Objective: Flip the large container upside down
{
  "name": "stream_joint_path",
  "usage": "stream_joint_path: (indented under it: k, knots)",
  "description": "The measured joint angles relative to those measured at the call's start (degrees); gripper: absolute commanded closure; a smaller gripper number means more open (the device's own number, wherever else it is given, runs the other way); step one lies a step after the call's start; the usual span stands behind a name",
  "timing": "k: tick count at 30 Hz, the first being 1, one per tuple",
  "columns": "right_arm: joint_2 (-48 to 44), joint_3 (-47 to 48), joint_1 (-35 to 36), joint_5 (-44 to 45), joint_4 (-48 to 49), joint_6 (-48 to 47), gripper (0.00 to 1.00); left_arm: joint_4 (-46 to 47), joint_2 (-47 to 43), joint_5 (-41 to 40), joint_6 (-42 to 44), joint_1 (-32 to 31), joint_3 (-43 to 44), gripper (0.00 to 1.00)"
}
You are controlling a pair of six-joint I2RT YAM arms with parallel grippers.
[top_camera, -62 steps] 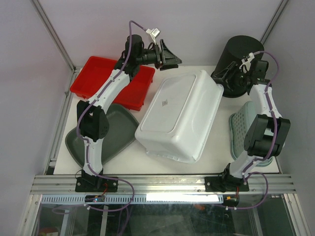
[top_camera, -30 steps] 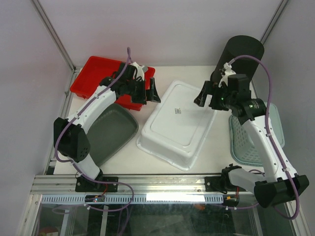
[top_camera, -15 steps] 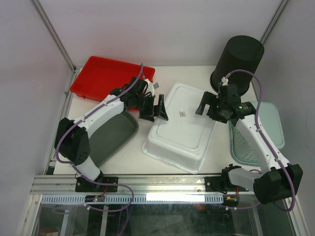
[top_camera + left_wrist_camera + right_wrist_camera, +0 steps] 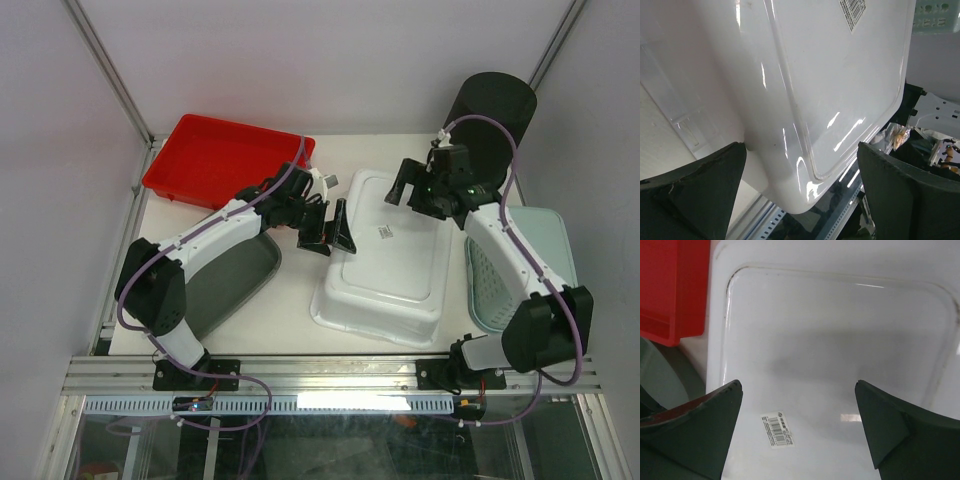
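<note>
The large white tub [image 4: 385, 265] lies bottom up on the table, its flared rim down and a barcode label on its base. My left gripper [image 4: 330, 238] is open and empty, level with the tub's left wall. In the left wrist view its jaws [image 4: 801, 150] are spread around a rounded corner of the tub [image 4: 830, 75] without touching it. My right gripper [image 4: 415, 193] is open and empty, hovering over the far part of the base. In the right wrist view [image 4: 797, 385] it looks down on the flat base [image 4: 840, 340] and label.
A shallow red tray [image 4: 215, 160] sits at the back left, and a tall black bucket [image 4: 490, 120] at the back right. A dark grey-green tray [image 4: 225, 280] lies under the left arm. A pale green basket [image 4: 525, 270] stands right of the tub.
The tub has come down from a raised, tilted pose to rest flat, bottom up, further right. My left gripper moved down and toward the front along its side. My right gripper drew back over its far end.
</note>
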Motion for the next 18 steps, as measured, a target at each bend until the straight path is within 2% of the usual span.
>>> stream_joint_path:
  k: [5,10,13,18]
  knots:
    - [-9.68,-3.61,-0.63,7.74,-3.04,-1.49,0.01,0.55,-0.09,0.39,-0.02,-0.24,-0.96,0.05]
    - [-18.34,-7.21,-4.94,14.58,-6.03,-1.55,0.01,0.61,-0.09,0.85,0.00,-0.24,-0.96,0.05]
    - [-18.10,-9.92,-7.96,13.00,-6.71,-1.70,0.01,0.63,0.04,1.44,0.04,-0.24,-0.96,0.05]
    - [-14.71,-14.56,-9.38,2.97,-5.22,-1.90,0.01,0.07,0.61,2.69,0.48,-0.17,-0.96,0.06]
